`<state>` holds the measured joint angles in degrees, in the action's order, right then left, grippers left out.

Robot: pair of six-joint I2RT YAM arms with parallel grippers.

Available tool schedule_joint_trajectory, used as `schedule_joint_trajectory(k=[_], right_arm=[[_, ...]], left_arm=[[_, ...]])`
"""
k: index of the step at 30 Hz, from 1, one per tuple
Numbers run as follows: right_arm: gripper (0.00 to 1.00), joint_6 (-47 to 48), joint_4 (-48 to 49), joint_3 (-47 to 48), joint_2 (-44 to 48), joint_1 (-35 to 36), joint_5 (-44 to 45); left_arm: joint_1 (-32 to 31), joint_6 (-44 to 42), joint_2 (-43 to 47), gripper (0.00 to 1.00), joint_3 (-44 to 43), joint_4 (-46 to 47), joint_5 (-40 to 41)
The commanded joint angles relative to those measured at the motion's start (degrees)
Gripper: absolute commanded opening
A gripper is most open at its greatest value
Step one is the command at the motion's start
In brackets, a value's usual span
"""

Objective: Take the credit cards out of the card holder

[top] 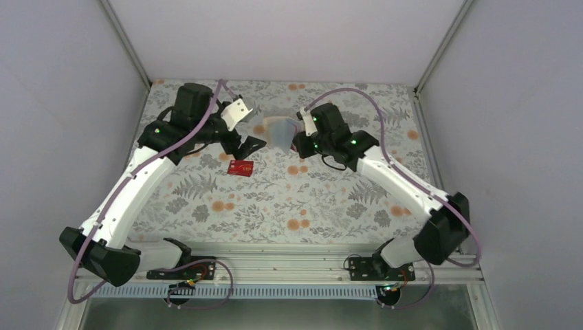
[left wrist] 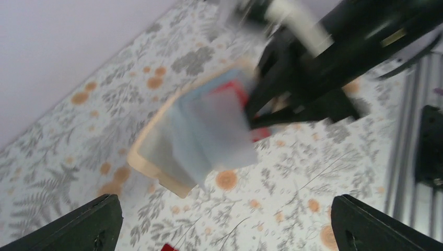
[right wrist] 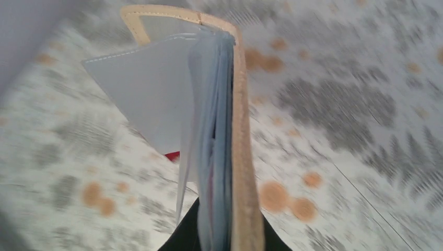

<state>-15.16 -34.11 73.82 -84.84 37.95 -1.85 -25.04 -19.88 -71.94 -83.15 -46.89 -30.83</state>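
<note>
Card holder [top: 280, 132], one, gripped in my right pincer [top: 297, 139], left pincer [left wrist: 225, 212] wide open, one red card [top: 240, 167] loose overhead, left wrist shows second red card [left wrist: 232, 91] inside

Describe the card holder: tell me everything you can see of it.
The card holder is a small folding wallet, tan outside, with pale blue-grey, see-through plastic panels inside. It is open, its panels fanned apart. The shut right gripper pinches it at one edge, and it seems to be lifted off the floral table. In its pockets red card edges show. Both wrist views are blurred, so finer detail is lost.
</note>
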Motion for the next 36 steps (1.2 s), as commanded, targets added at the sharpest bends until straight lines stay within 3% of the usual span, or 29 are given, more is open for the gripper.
schedule_joint_trajectory(k=[1, 5, 12, 19, 23, 30, 33, 36], right_arm=[[0.04, -4.9, 11.6, 1.2, 5.9, 0.8, -11.3], [0.04, -7.8, 16.5, 1.0, 6.1, 1.7, -19.5], [0.04, -8.5, 17.1, 1.9, 5.5, 3.0, -21.0], [0.04, -6.9, 18.3, 0.9, 8.5, 3.3, -26.7], [0.04, -6.3, 17.7, -0.4, 11.5, 3.1, -26.6], [0.04, -6.6, 13.4, -1.7, 13.8, 1.3, -19.5], [0.04, -6.9, 10.1, -0.4, 12.9, 1.3, -13.6], [0.04, -6.6, 7.2, 1.5, 10.4, 1.3, -9.5]], left_arm=[[-1.1, 2.8, -1.5, 1.0, 3.7, 5.4, 9.1], [-3.4, 4.1, -5.1, 1.0, 0.4, 5.2, 12.2], [-4.9, 4.2, -6.2, 1.0, -0.2, 6.4, 12.8], [-4.6, 3.7, -6.1, 1.0, 1.1, 9.9, 28.8], [-2.4, 3.2, -5.0, 1.0, 1.9, 11.6, 33.5], [9.6, 2.1, -4.4, 1.0, -0.1, 10.7, 28.7], [11.4, 0.2, -3.2, 1.0, -1.2, 9.7, 26.4], [11.3, -2.2, -0.8, 0.96, -4.1, 6.3, 13.5]])
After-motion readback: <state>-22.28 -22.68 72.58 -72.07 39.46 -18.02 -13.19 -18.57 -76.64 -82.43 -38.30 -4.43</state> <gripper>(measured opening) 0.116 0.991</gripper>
